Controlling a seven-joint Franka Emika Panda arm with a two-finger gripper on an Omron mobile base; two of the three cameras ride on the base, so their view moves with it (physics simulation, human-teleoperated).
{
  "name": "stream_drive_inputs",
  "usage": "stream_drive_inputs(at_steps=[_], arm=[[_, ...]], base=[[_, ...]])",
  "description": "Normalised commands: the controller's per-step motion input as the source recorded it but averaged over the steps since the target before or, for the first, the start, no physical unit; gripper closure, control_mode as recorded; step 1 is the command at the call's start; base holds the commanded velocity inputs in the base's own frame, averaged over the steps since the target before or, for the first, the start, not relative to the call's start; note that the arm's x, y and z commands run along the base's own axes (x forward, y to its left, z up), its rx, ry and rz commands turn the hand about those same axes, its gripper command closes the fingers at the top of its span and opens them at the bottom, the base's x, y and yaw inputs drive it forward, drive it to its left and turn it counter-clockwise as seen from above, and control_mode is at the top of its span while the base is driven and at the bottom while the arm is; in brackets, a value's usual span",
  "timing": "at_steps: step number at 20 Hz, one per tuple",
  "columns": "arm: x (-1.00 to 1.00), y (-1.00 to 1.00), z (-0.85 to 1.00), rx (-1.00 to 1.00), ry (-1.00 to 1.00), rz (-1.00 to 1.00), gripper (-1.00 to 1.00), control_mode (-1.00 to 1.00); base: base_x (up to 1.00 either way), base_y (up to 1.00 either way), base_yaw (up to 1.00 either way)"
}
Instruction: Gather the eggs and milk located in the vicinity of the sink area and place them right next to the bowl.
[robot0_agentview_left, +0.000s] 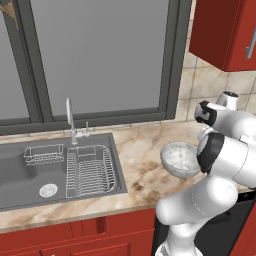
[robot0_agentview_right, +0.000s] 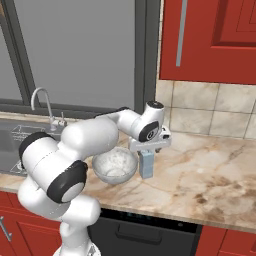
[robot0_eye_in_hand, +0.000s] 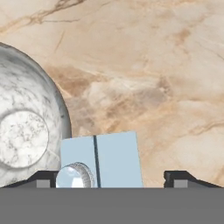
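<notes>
The milk (robot0_agentview_right: 146, 165), a small blue-grey carton, stands upright on the marble counter just right of the bowl (robot0_agentview_right: 101, 162). In the hand view the milk (robot0_eye_in_hand: 109, 157) has a round cap on top, and the speckled bowl (robot0_eye_in_hand: 30, 87) lies to its left. My gripper (robot0_agentview_right: 149, 149) hangs directly over the carton. Its jaws are open on either side of the carton top, and a gap shows on the right side in the hand view, where the gripper (robot0_eye_in_hand: 111, 179) straddles it. The bowl (robot0_agentview_left: 179, 157) is partly hidden by my arm. The eggs are out of view.
The dark sink (robot0_agentview_left: 20, 187) with its wire dish rack (robot0_agentview_left: 90, 172) and chrome faucet (robot0_agentview_left: 70, 117) lies to the left. A red wall cabinet (robot0_agentview_right: 210, 40) hangs above. Bare marble counter (robot0_agentview_right: 210, 172) stretches right of the carton to the front edge.
</notes>
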Motion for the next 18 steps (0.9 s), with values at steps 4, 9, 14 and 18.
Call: stream_drive_inputs(at_steps=[4, 9, 14, 18], arm=[[0.00, 0.00, 0.44, 0.00, 0.00, 0.00, -1.00, -1.00], [-0.30, 0.04, 0.74, 0.00, 0.00, 0.00, -1.00, -1.00], [-0.60, 0.35, 0.23, 0.00, 0.00, 0.00, -1.00, -1.00], [-0.18, 0.75, 0.01, -0.02, 0.01, -0.10, -1.00, -1.00]], base=[[0.00, 0.00, 0.00], [0.00, 0.00, 0.00], [0.00, 0.00, 0.00], [0.00, 0.00, 0.00]])
